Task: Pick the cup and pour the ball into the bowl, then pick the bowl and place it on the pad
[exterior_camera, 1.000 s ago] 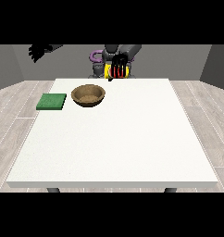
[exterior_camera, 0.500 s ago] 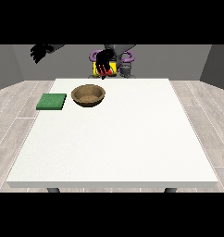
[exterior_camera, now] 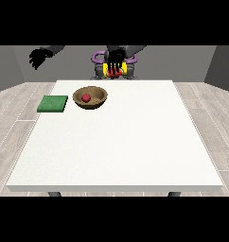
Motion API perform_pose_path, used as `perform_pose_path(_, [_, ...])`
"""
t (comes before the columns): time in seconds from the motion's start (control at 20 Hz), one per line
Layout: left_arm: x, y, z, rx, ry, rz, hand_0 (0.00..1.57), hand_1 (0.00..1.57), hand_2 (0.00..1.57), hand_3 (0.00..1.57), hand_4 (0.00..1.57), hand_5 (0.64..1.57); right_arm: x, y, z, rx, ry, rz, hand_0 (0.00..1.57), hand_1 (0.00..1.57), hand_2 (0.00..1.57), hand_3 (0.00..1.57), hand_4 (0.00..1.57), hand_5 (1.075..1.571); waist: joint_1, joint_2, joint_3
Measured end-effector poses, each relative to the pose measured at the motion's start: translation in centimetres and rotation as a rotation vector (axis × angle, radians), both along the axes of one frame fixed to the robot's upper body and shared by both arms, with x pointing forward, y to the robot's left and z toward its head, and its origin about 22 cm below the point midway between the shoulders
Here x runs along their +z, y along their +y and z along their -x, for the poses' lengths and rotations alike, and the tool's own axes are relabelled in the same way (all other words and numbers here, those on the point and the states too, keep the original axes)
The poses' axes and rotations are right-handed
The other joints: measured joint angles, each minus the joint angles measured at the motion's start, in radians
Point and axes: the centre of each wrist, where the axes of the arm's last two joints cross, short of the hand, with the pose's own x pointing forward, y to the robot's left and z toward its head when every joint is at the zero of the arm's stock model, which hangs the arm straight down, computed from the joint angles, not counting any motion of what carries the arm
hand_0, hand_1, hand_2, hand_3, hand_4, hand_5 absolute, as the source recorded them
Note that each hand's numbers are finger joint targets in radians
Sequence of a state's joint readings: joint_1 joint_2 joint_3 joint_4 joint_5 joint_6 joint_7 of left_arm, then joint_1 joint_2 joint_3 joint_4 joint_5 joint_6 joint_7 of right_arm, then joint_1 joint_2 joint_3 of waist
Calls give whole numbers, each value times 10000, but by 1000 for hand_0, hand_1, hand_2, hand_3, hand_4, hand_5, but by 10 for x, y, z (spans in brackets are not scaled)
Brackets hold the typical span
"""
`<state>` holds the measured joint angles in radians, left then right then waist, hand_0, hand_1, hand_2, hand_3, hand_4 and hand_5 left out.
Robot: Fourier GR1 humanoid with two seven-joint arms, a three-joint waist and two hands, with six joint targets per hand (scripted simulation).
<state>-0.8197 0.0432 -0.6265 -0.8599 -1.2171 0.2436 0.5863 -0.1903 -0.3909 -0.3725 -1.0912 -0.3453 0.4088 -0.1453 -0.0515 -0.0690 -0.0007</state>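
A brown bowl (exterior_camera: 91, 98) stands on the white table (exterior_camera: 116, 142) at the back left, and a small red ball (exterior_camera: 86, 98) lies inside it. Just left of the bowl a flat green pad (exterior_camera: 53, 103) rests on the table. The hand at the view's right (exterior_camera: 116, 57) hovers above the far table edge, behind and to the right of the bowl, its fingers curled over a yellow cup (exterior_camera: 112, 72) that looks tipped. The hand at the view's left (exterior_camera: 38, 57) hangs in the air beyond the pad with relaxed fingers and holds nothing.
The robot's torso (exterior_camera: 114, 66) stands behind the far edge of the table. A wide stretch of white tabletop lies between the bowl and the near edge, and grey plank floor surrounds the table.
The red ball now lies in the bowl, which showed none before. The hand with the yellow cup swung towards the bowl, then back a little to the right.
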Motion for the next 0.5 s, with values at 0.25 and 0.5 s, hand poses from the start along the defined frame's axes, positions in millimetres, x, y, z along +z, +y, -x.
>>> perform_pose_path(0.25, [13,15,3,-110,-218,4448,622,622,279,0,1100,1571,-7,9,-1,-132,46,-302,0,0,0,0,712,1570,530,770,-50])
perform_pose_path(0.5, [67,26,4,-458,-633,9853,0,0,0,0,361,1465,-8,23,-11,-126,-89,-531,0,0,0,0,664,1571,897,1589,-147])
